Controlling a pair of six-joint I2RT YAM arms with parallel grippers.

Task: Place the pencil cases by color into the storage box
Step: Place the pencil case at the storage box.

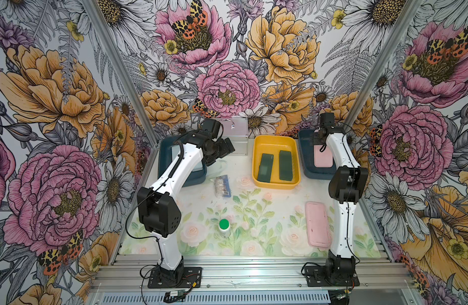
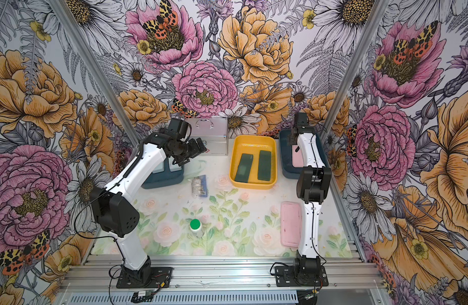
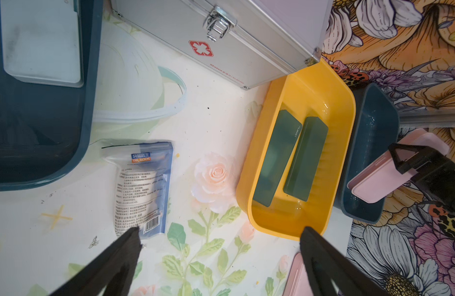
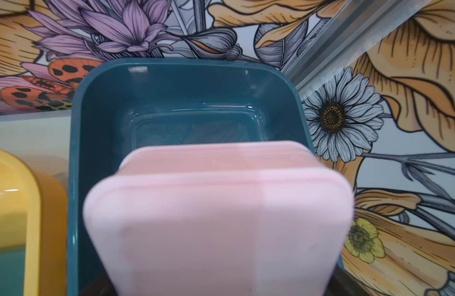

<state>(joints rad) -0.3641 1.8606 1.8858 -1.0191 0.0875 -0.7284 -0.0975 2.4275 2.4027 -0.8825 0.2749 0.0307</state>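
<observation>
Pink pencil case (image 1: 317, 224) is lying flat on the floral table (image 1: 267, 237), nearest the arm bases, just beside the R arm (image 1: 342, 224), long axis running near-to-far. Green-capped bottle (image 1: 224, 225) is standing upright mid-table, well apart from it on the L side. Further in, clear packet (image 1: 222, 184) w/ printed label is lying flat, nearer the L bin than the yellow one.

L gripper (image 3: 221, 230) is hovering above the table just past the packet. Its fingers (image 3: 129, 246) are spreading wide w/ nothing btw them.

Back row: 3 bins.
- Yellow bin (image 1: 275, 142), middle, is holding 2 dark green cases (image 1: 265, 165) (image 1: 285, 165), close side by side, not quite parallel.
- L dark blue bin (image 1: 164, 158) is holding pale blue cases (image 2: 161, 165) (image 2: 175, 165), 2 side by side. The L arm (image 1: 174, 169) is hiding most of them in both top views. L wrist view is showing 1 lying flat (image 3: 41, 43).
- R dark blue bin (image 4: 170, 84) is sitting just beside the yellow one. R gripper (image 3: 411, 164) is pinching the 2nd pink case (image 3: 375, 179) across its width and holding it tilted over this bin, lower end inside the walls. Cannot tell if that end is touching the bin floor. The case is filling the R wrist view, blurred.

Farthest: metal first-aid box (image 1: 234, 132) is standing at the back wall, lid down, btw the L bin and the yellow bin.
</observation>
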